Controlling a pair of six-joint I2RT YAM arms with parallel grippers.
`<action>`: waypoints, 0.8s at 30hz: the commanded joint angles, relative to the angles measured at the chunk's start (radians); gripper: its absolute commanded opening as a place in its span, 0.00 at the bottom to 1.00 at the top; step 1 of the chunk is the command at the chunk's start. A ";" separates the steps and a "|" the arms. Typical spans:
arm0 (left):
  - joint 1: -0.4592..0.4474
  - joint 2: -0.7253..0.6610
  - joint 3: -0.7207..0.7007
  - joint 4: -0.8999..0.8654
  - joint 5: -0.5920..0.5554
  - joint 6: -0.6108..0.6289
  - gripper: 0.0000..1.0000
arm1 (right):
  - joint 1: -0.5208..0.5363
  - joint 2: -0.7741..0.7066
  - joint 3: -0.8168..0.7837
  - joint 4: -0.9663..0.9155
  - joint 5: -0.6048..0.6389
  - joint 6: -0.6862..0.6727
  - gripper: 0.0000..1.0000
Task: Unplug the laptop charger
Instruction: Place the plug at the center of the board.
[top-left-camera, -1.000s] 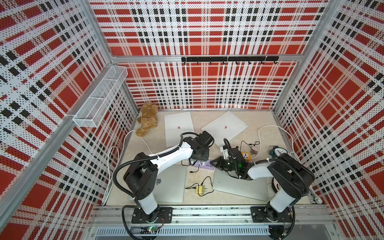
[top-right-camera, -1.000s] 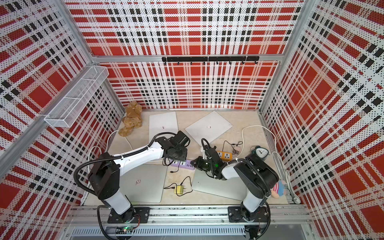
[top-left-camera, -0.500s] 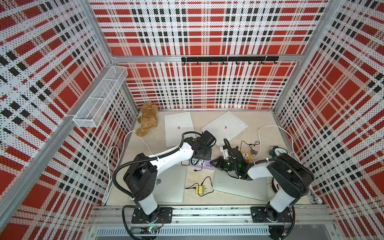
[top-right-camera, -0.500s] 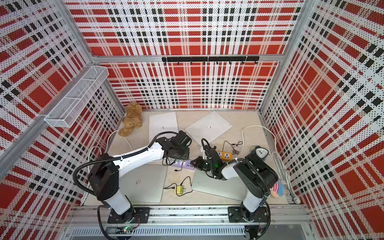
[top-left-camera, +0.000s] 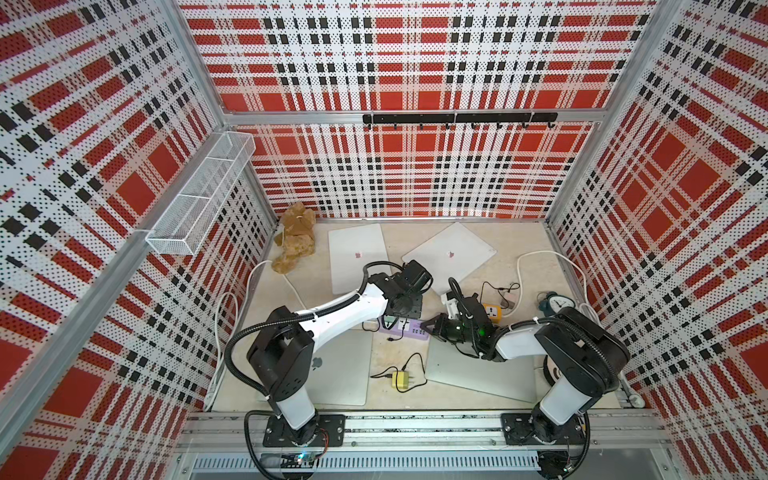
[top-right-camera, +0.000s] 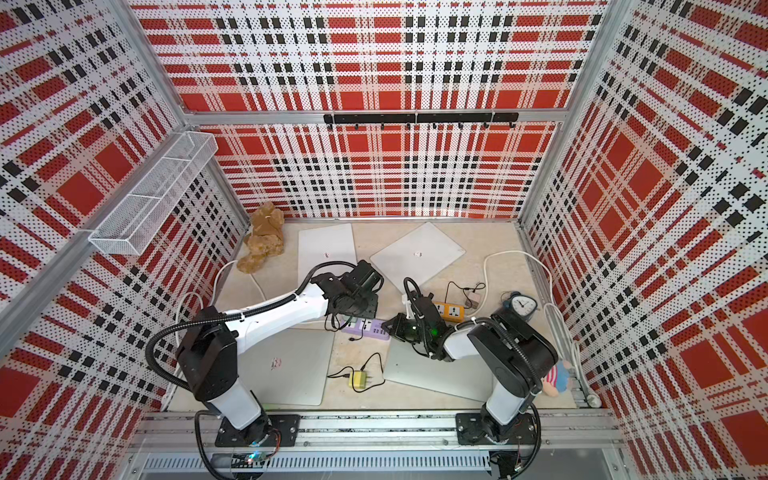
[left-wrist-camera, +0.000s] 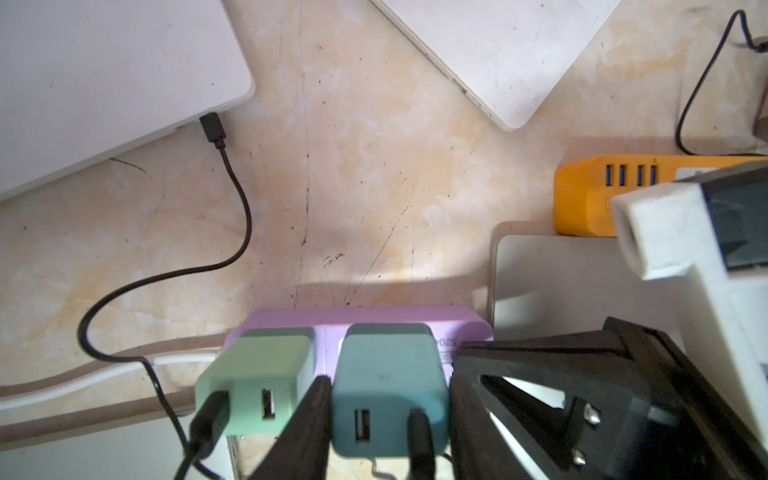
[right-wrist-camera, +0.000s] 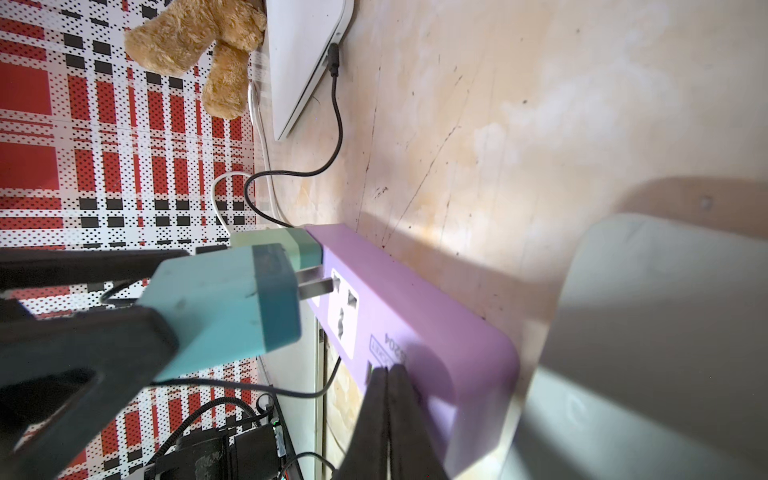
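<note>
Clamps teal charger with left hand, prongs partly out of purple strip; touches strip with closed right hand.

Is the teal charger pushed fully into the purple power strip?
No, bare metal prongs show between the teal charger and the purple power strip.

Ahead of me an orange power strip lies on the table. An alarm clock stands near it, to its right. A brown teddy bear sits well apart, far-left of it. A white wire basket hangs higher, leftward.
</note>
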 joint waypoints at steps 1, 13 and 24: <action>-0.007 -0.027 0.022 -0.016 -0.014 -0.007 0.22 | 0.005 -0.013 -0.012 -0.130 0.012 -0.002 0.06; -0.010 -0.047 0.016 -0.019 -0.016 -0.012 0.22 | 0.005 -0.071 0.079 -0.226 0.002 -0.041 0.06; -0.008 -0.067 0.013 -0.015 -0.029 -0.011 0.22 | 0.005 -0.123 0.123 -0.260 0.000 -0.032 0.06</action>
